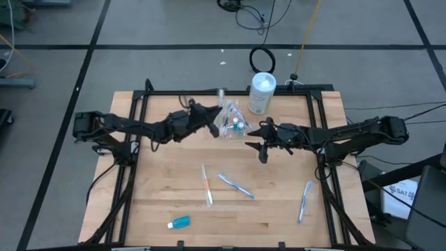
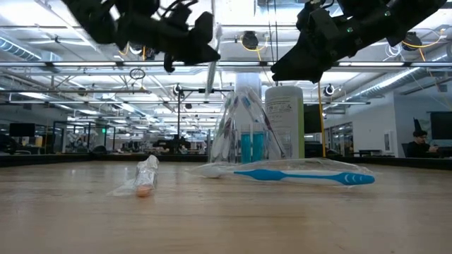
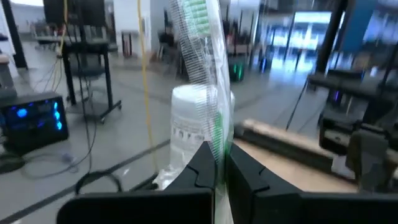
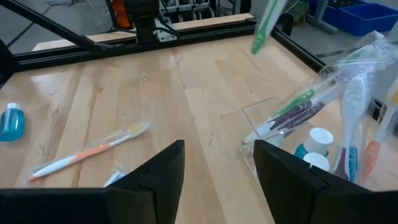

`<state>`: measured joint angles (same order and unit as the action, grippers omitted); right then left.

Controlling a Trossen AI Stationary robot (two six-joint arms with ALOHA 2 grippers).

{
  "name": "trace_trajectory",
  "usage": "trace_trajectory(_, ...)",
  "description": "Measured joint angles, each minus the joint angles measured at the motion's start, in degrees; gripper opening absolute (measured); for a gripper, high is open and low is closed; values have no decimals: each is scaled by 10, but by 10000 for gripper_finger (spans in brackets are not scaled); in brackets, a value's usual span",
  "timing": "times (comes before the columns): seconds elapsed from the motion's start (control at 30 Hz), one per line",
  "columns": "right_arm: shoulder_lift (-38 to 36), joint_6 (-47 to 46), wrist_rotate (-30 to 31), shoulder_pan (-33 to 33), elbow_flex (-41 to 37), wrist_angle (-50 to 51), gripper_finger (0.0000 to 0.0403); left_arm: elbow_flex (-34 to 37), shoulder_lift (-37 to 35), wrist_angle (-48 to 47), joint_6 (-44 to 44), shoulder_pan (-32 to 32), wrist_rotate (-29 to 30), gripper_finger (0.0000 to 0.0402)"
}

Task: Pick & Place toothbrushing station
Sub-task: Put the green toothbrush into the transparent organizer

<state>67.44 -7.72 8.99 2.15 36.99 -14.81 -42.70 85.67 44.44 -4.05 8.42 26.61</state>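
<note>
Pale, matt wooden plank tabletop [image 1: 279,209] with visible grain and seams, framed by matt black metal rails [image 1: 230,90]. At the rear of that tabletop, rigid, glossy clear plastic container [image 1: 230,120] catching highlights, beside a smooth white plastic cylindrical canister [image 1: 262,92] with a printed label; clamped in the matt black plastic fingers of the left gripper [image 3: 217,177], a green-handled toothbrush in shiny clear film wrap [image 3: 205,74]. Nearer the front of that tabletop, glossy translucent blue plastic bottle, smooth blue plastic toothbrush in clear wrap [image 2: 304,176] and smooth orange-and-white plastic toothbrush [image 4: 87,152].
</note>
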Motion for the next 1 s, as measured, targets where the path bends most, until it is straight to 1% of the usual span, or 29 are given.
trace_trajectory(0.1, 0, 0, 0, 0, 0, -4, 187, 47, 36, 159, 10, -1, 0, 6)
trace_trajectory(0.17, 0, 0, 0, 0, 0, -6, 187, 63, 69, 225, 8, -4, 3, 6)
trace_trajectory(0.27, 0, 0, 0, 0, 0, -11, 187, 64, 131, 288, 11, -9, 5, 7)
trace_trajectory(0.33, 0, -1, 1, 0, 0, -12, 187, 52, 173, 330, 22, -12, 4, 7)
trace_trajectory(0.47, 0, -1, 1, 0, 0, -12, 187, 32, 242, 383, 37, -15, 5, 6)
trace_trajectory(0.53, 0, -1, 0, 0, 0, -12, 187, 27, 262, 396, 36, -14, 14, 6)
trace_trajectory(0.63, 0, -1, 0, 0, 0, -12, 187, 24, 277, 397, 36, -15, 49, 6)
trace_trajectory(0.77, 0, 5, 0, 0, 0, -12, 187, 24, 288, 382, 37, -14, 46, 7)
trace_trajectory(0.9, 0, 8, 0, 0, 0, -12, 187, 24, 288, 329, 37, -15, 34, 7)
trace_trajectory(1.0, 0, 9, 0, 0, 0, -12, 187, 24, 288, 277, 19, -15, 34, 8)
